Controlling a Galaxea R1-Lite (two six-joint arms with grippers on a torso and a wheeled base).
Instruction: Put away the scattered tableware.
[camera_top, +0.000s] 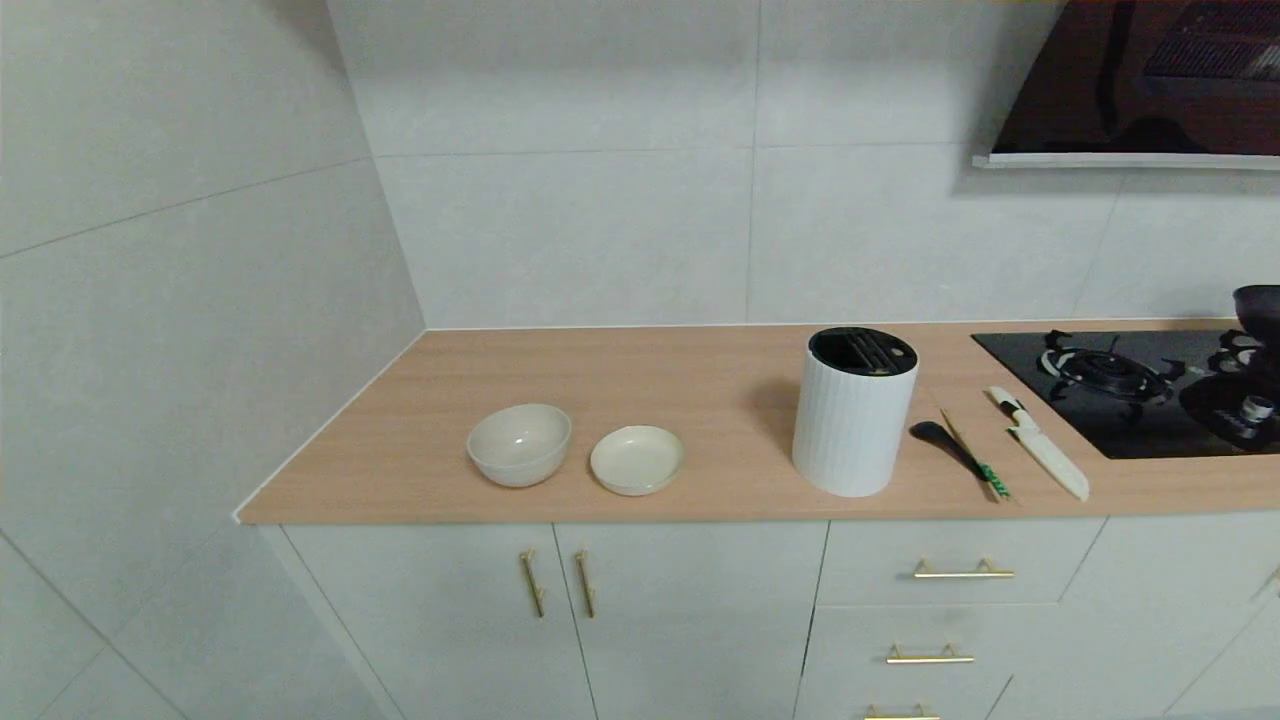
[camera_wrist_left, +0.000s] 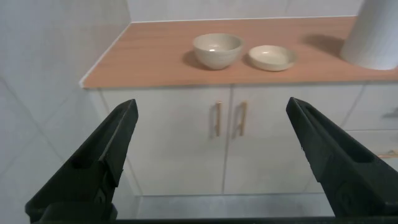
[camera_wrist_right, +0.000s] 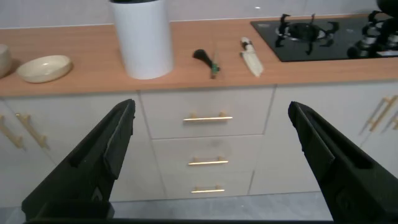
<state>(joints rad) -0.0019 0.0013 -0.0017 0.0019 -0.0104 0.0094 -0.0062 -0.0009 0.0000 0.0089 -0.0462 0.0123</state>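
Left jaws: spread wide and gripping nothing, held low before the cupboard doors (camera_wrist_left: 227, 118), beneath the bench (camera_wrist_left: 143, 56) edge.
Deep bowl (camera_wrist_left: 217, 50): on the bench, ahead of and above my left jaws, roughly in line with the gap between them.
Shallow dish (camera_wrist_left: 271, 57): just beside the bowl, not touching, on the side toward my right jaws.
Right jaws: spread wide and empty, low before the drawers (camera_wrist_right: 249, 112).
White holder (camera_wrist_right: 142, 37): upright on the bench, ahead of and above my right jaws, toward their left finger.
Black spoon (camera_wrist_right: 204, 57): lying flat ahead of the gap in my right jaws, with a thin wooden stick (camera_top: 950, 422) against it.
Knife (camera_wrist_right: 251, 57): flat, near the spoon but apart from it.
Hob (camera_wrist_right: 329, 46): farther ahead, past my right jaws' right finger.
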